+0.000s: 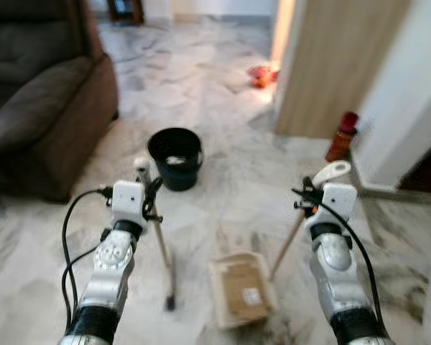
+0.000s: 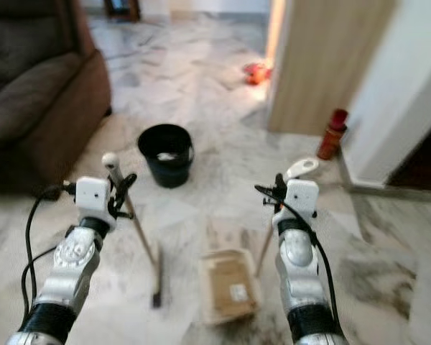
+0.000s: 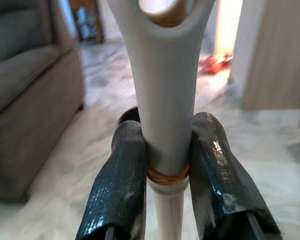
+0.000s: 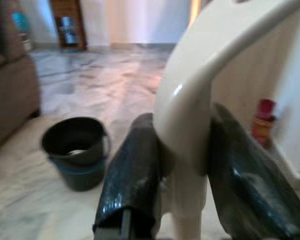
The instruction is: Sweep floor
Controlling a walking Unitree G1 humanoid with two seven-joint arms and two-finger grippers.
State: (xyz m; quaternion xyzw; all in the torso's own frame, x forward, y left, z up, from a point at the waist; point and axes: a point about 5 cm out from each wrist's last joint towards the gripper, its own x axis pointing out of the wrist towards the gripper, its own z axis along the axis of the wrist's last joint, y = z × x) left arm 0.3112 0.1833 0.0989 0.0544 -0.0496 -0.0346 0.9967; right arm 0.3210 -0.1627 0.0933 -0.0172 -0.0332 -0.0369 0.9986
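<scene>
My left gripper (image 1: 152, 195) is shut on the white top of a broom handle (image 3: 165, 100), and its two black fingers (image 3: 121, 185) press on either side. The broom (image 1: 161, 248) slants down to a small dark head (image 1: 170, 302) on the marble floor. My right gripper (image 1: 307, 198) is shut on the cream handle (image 4: 190, 120) of a long-handled dustpan. The pan's wooden pole (image 1: 287, 244) runs down to the cream pan (image 1: 241, 290), which lies flat on the floor between my arms with a piece of cardboard in it.
A black bucket (image 1: 176, 157) stands on the floor ahead of the broom. A brown sofa (image 1: 43, 100) fills the left side. A wooden panel (image 1: 330, 65) and white wall stand at the right, with a red bottle (image 1: 342, 136) at their base. Something small and orange (image 1: 262, 74) lies farther off.
</scene>
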